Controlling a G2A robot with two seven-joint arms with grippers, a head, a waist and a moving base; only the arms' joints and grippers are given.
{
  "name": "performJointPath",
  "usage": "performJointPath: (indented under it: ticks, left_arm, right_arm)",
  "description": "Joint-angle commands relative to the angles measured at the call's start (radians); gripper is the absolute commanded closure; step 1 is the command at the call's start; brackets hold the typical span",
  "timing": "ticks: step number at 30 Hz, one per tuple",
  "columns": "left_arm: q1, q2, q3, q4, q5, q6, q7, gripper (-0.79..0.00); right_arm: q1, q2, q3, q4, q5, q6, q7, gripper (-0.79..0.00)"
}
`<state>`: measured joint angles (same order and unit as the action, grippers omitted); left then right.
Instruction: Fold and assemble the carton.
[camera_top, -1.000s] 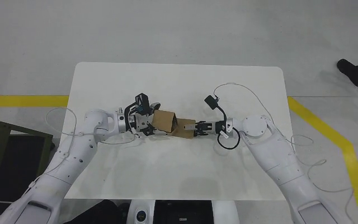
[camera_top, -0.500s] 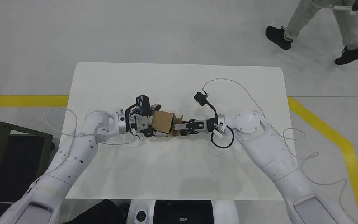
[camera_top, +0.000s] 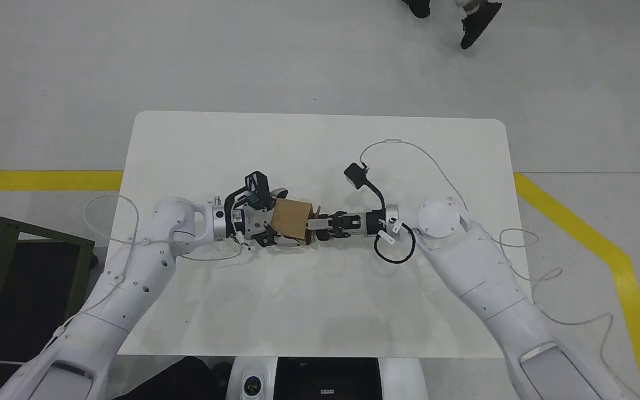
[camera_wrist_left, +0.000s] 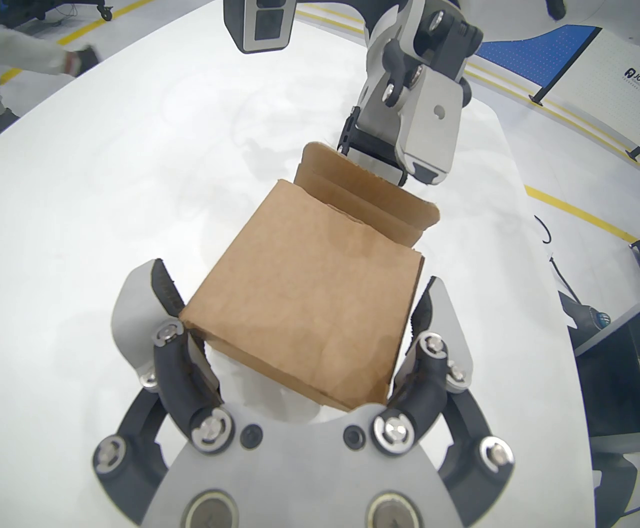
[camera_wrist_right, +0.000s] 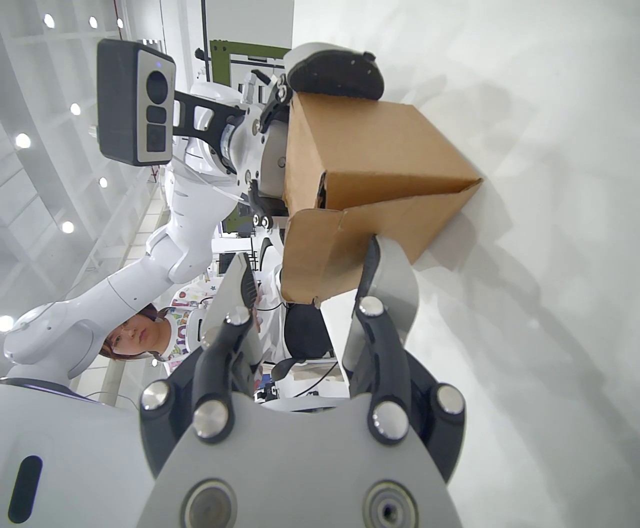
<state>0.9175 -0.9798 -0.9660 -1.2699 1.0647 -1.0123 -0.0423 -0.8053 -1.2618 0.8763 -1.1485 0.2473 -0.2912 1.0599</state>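
Nearest us, the table (camera_top: 300, 320) lay bare from its front edge up to the arms, leaving open room there. At mid-table the carton (camera_top: 291, 218) was held up off the surface, well clear of every edge. Our left gripper (camera_wrist_left: 295, 295) was spread wide across one end, a finger on each side wall. Our right gripper (camera_wrist_right: 310, 260) stood with fingers apart astride the end flap (camera_wrist_right: 325, 240), one finger against it. Beyond, bare table ran to the far edge. Since a second earlier, the right gripper had pushed in toward the carton and the flap had folded closer.
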Motion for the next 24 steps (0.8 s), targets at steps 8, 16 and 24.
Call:
performJointPath:
  ticks: [8,16,24]
  left_arm:
    - [-0.004,0.001,0.007,0.003,-0.006,0.000,-0.007,-0.785]
    - [-0.007,0.002,0.013,0.004,-0.010,0.000,-0.013,-0.785]
    - [-0.008,0.004,0.016,0.004,-0.013,0.000,-0.017,-0.785]
  right_arm:
    - [0.001,-0.010,-0.010,0.034,0.039,-0.026,0.005,-0.326]
    - [0.006,-0.020,-0.022,0.075,0.059,-0.045,0.009,-0.274]
    - [0.019,-0.028,-0.034,0.117,0.050,-0.055,0.009,-0.243]
